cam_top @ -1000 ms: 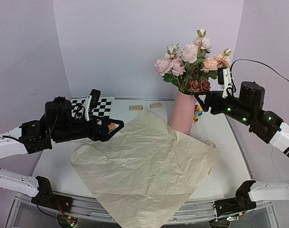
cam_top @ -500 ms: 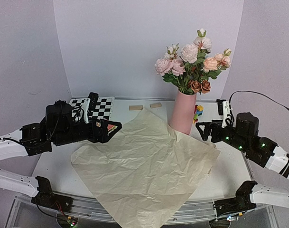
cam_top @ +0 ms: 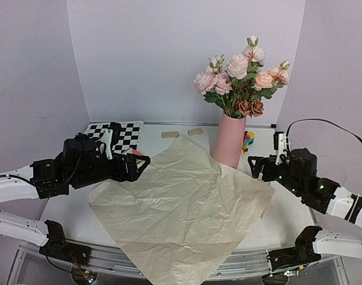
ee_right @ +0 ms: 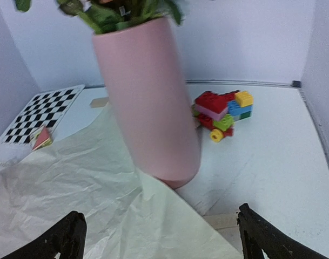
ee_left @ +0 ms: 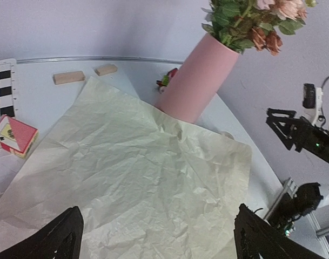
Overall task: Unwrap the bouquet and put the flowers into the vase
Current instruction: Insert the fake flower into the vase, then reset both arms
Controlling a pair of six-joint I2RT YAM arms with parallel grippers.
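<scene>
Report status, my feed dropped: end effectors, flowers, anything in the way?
Left end effector open, empty, above left edge of paper. Right end effector open, empty, right of vase. Flowers standing in vase. Paper spread flat, nothing obstructing.

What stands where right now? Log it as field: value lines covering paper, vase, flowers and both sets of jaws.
paper: large crinkled tan kraft sheet, spread open, nothing lying on it
vase: tall matte pink tapered cylinder, upright at the paper's far edge
flowers: pink, white and rust-brown artificial blooms, stems inside the vase
left jaws: open, holding nothing, near the paper's left edge
right jaws: open, holding nothing, right of the vase
task state: bouquet unwrapped, flowers in vase
</scene>
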